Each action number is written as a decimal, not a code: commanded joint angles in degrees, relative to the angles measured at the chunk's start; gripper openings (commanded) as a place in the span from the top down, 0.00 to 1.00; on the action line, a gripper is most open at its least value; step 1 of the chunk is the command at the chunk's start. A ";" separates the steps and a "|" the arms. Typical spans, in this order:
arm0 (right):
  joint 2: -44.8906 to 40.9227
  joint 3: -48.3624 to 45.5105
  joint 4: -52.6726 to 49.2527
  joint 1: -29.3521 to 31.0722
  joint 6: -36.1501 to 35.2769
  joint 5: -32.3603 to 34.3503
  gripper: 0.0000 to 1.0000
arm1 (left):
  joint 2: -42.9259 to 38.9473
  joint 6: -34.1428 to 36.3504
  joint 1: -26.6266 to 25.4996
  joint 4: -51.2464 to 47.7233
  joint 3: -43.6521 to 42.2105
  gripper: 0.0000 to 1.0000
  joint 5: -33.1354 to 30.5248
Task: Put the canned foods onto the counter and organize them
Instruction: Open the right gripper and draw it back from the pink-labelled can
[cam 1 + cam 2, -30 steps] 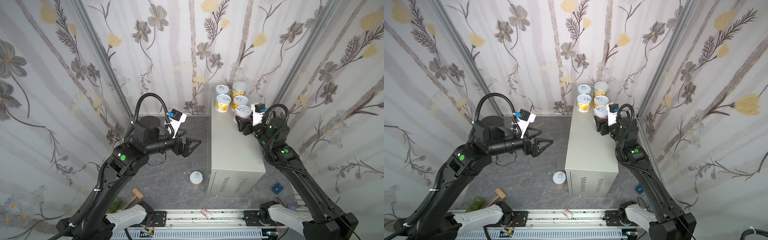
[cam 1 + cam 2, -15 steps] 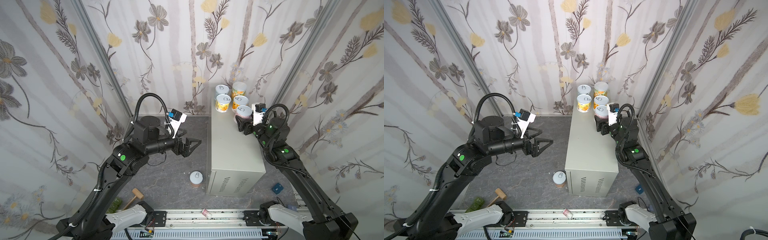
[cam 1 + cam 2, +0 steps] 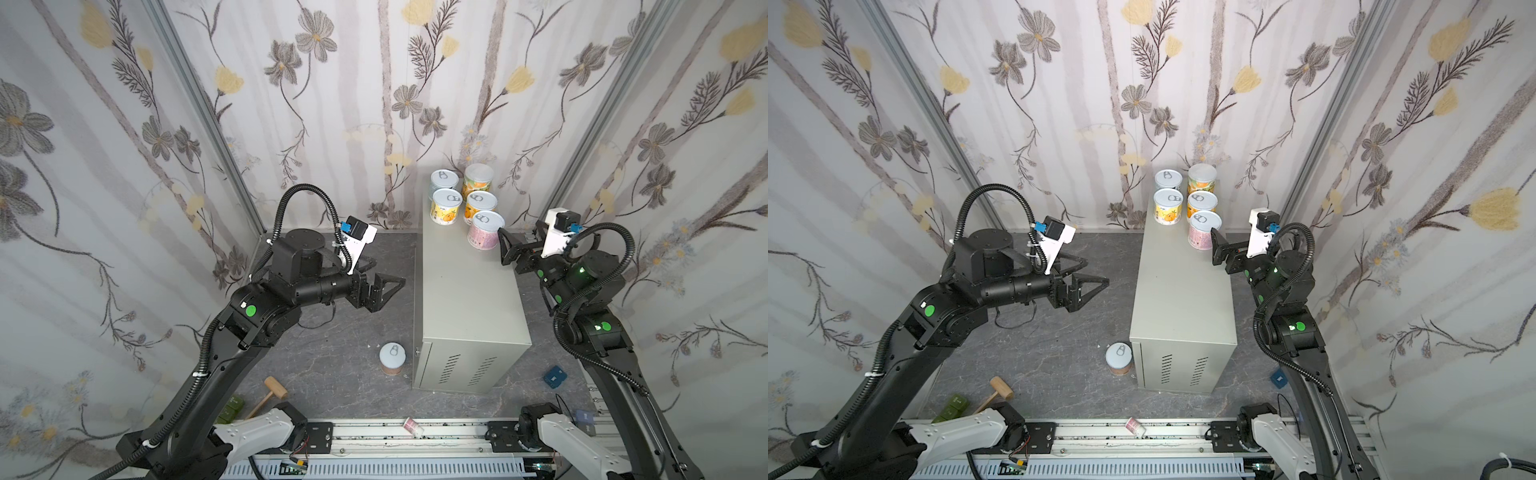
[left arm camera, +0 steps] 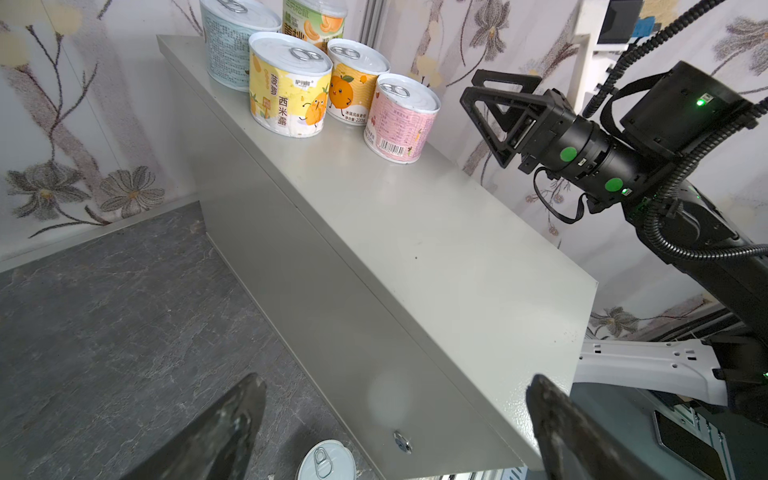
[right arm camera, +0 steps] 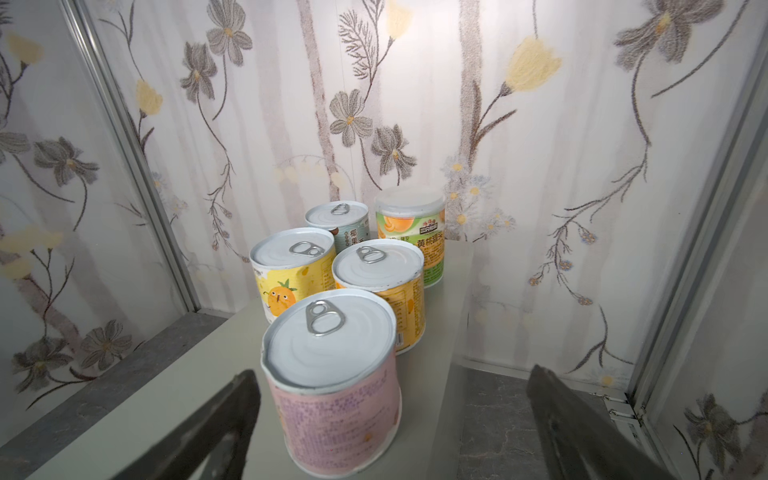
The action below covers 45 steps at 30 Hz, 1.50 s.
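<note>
Both grippers are released. The right gripper holds nothing, and the pink can stands on the table just ahead of its open jaws, nearest of five there. The sixth can stands on the floor, below and ahead of the left gripper. It looks rigid, smooth-sided and probably weighty, so a grasp across its wall at mid-height would suit. Its label is mostly hidden from above, and the left wrist view cuts it off.
</note>
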 commanded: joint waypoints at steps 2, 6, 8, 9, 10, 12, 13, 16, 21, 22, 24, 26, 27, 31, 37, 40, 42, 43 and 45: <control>0.54 0.78 -1.20 -3.53 3.78 -0.52 0.00 | 0.46 -0.38 -0.04 2.20 0.64 0.00 1.41; 2.55 0.93 -0.90 -7.13 4.67 -2.99 0.00 | 0.72 -0.48 -0.03 1.64 0.95 0.00 1.42; 3.05 0.67 -0.24 -7.44 4.52 -3.30 0.00 | 0.82 -0.56 -0.03 1.24 1.08 0.00 1.34; 3.30 0.60 0.00 -7.60 4.43 -3.37 0.00 | 0.86 -0.57 -0.03 1.16 1.09 0.00 1.33; 3.47 0.58 0.36 -7.56 4.32 -3.44 0.00 | 0.87 -0.68 -0.08 1.07 1.08 0.00 1.31; 4.23 0.70 0.39 -7.67 3.95 -3.86 0.00 | 0.90 -0.80 -0.03 1.07 0.99 0.00 1.16; 4.72 0.80 0.46 -7.69 3.73 -4.33 0.00 | 0.90 -0.82 -0.07 1.05 0.99 0.00 1.20; 5.77 0.85 0.80 -7.70 3.62 -6.14 0.00 | 0.99 -0.91 -0.03 1.29 0.99 0.00 1.24; 6.38 0.51 1.25 -7.70 3.62 -7.31 0.00 | 0.99 -1.00 -0.04 1.34 0.99 0.00 1.31; 6.47 0.50 1.40 -7.67 3.66 -7.54 0.00 | 0.99 -0.91 -0.03 1.34 0.92 0.00 1.16; 6.64 0.49 1.43 -7.62 3.62 -7.84 0.00 | 0.90 -0.82 -0.04 1.23 0.90 0.00 1.16; 6.81 0.49 1.44 -7.57 3.62 -8.15 0.00 | 0.83 -0.82 -0.03 1.24 0.90 0.00 1.16; 6.90 0.45 1.45 -7.56 3.62 -8.10 0.00 | 0.84 -0.89 -0.03 1.28 0.95 0.00 1.16; 7.08 0.49 1.52 -7.60 3.62 -8.01 0.00 | 0.55 -0.82 -0.06 1.14 0.90 0.00 1.07; 7.34 0.47 1.68 -7.54 3.58 -8.68 0.00 | 0.56 -0.92 -0.03 1.23 0.82 0.00 1.16; 7.46 0.41 1.59 -7.57 3.52 -8.37 0.00 | 0.52 -0.85 -0.03 1.25 0.90 0.00 1.16; 7.52 0.38 1.60 -7.56 3.54 -7.86 0.00 | 0.46 -0.92 -0.08 1.25 0.90 0.00 1.23; 7.62 0.38 1.62 -7.58 3.49 -7.68 0.00 | 0.46 -0.87 0.01 1.20 0.90 0.00 1.16; 7.74 0.45 1.59 -7.59 3.45 -6.94 0.00 | 0.46 -0.82 -0.08 1.16 0.95 0.00 1.18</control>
